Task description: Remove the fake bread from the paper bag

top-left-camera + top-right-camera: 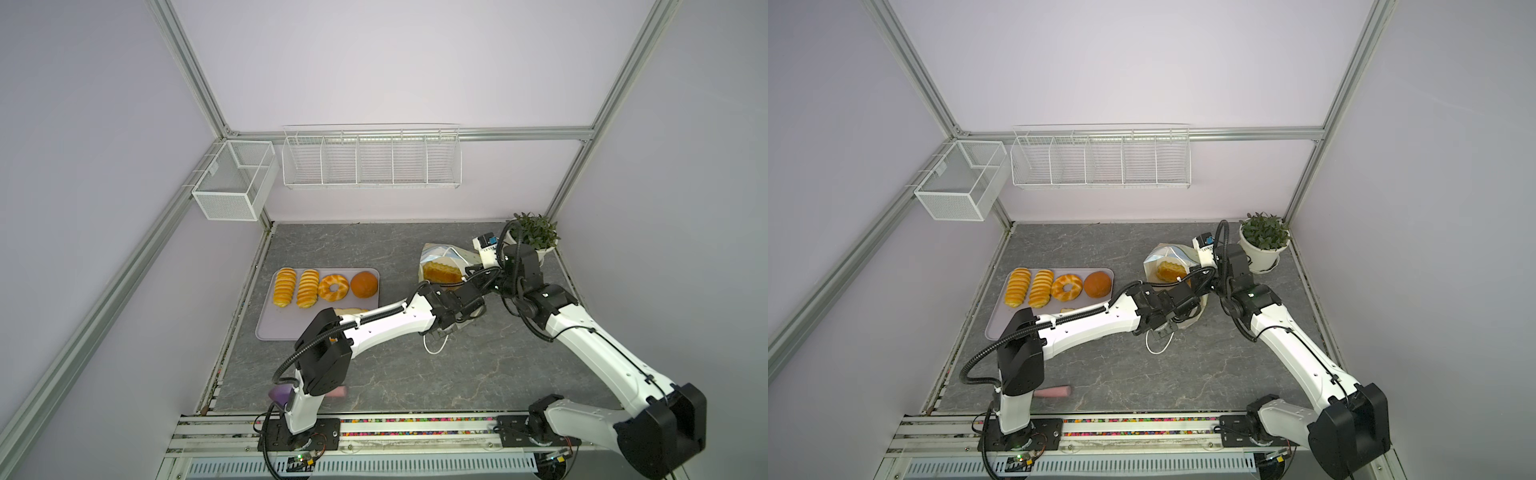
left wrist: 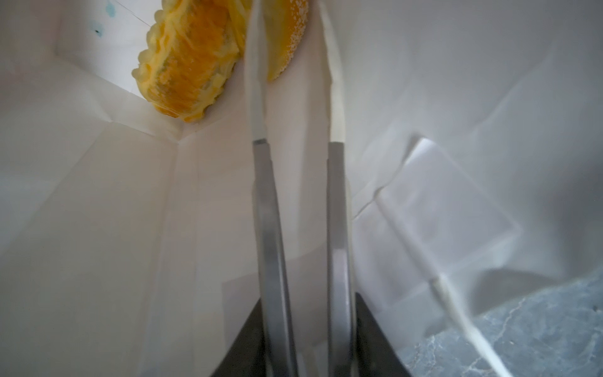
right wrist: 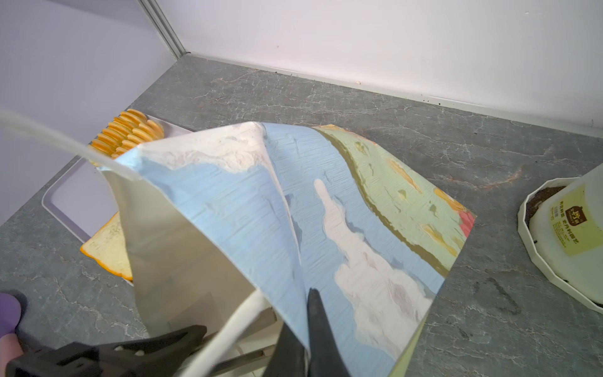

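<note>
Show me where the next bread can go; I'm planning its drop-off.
Free: the near-left of the tray, in front of the ridged loaves and left of the toast slice; also the front middle of the table. Crowded: around the paper bag and plant pot.

Cramped inside the sky-printed paper bag (image 3: 342, 212)
Its white paper walls (image 2: 98, 228) close in on both sides; a golden ridged toy loaf (image 2: 186, 62) fills the far corner. Between bag and lilac flat tray (image 1: 274, 324), the grey marble tabletop (image 1: 399, 266) lies bare.
</note>
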You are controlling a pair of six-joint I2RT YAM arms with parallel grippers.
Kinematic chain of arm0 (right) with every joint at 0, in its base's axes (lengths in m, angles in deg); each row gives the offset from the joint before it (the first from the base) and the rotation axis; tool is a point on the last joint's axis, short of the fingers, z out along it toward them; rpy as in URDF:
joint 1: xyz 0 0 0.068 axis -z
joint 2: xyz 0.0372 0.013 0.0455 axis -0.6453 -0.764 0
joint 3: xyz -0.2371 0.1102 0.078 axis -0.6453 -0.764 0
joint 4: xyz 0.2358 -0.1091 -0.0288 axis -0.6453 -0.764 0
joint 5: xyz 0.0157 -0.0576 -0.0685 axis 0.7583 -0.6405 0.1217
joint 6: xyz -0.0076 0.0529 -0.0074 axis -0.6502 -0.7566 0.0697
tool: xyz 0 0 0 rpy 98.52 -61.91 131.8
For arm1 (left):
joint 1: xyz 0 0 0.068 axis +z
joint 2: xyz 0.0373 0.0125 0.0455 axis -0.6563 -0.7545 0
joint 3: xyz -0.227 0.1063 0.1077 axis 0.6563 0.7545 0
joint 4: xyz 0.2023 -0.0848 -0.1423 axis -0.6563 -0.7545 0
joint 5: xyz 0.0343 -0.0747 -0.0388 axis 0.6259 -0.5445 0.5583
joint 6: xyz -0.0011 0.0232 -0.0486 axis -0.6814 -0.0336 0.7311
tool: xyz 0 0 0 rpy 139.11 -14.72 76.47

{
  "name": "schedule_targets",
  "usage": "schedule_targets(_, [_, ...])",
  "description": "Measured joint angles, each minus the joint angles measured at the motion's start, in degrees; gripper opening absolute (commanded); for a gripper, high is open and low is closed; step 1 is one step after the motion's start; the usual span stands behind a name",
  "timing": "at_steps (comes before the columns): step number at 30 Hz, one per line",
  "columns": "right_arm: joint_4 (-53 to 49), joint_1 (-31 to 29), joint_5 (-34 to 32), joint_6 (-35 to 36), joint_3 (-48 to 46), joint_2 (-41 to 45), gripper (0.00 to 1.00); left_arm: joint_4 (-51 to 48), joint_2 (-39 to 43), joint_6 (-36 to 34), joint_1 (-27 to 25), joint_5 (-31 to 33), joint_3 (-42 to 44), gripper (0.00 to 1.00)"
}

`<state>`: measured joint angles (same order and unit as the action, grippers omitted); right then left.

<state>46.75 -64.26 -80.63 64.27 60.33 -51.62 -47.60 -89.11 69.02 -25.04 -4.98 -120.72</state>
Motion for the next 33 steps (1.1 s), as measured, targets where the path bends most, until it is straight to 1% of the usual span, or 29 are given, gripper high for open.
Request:
schedule_targets(4, [0.31,0.00,-0.07,0.39,-0.11,-0.17,0.07,0.26,0.15,-0.04,0.48,-1.53,0.33,0.14])
schedule_targets(6, [0.33,-0.02,0.04,0.48,-0.26,-0.17,0.07,0.87,0.52,0.07,0.70,-2.01,1.03,0.09])
schedule_targets(9, [0.48,-0.42,0.31,0.52,-0.76,-0.17,0.07,2.10,1.31,0.17,0.94,-2.34,2.69,0.06])
schedule_targets(15, [0.74,-2.12,2.08,0.83,-2.21,0.39,0.07,5.07,4.98,1.77,1.18,-2.47,9.07,0.06])
schedule_targets(19, [0.68,-2.91,3.34,1.51,-3.54,1.97,0.07,7.26,9.25,3.87,1.11,-2.95,14.45,0.09])
schedule_targets(23, [0.26,-3.19,4.72,2.45,-4.44,3.96,0.07,9.03,12.55,5.73,1.01,-3.39,17.84,0.16])
schedule_targets(27, [-0.63,-3.34,6.12,3.48,-5.22,6.54,0.07,10.67,14.14,7.54,0.92,-3.39,19.26,0.24])
schedule_targets(33, [-1.46,-3.67,7.37,4.39,-7.39,10.45,0.07,11.15,14.19,8.90,0.83,-3.56,19.30,0.36])
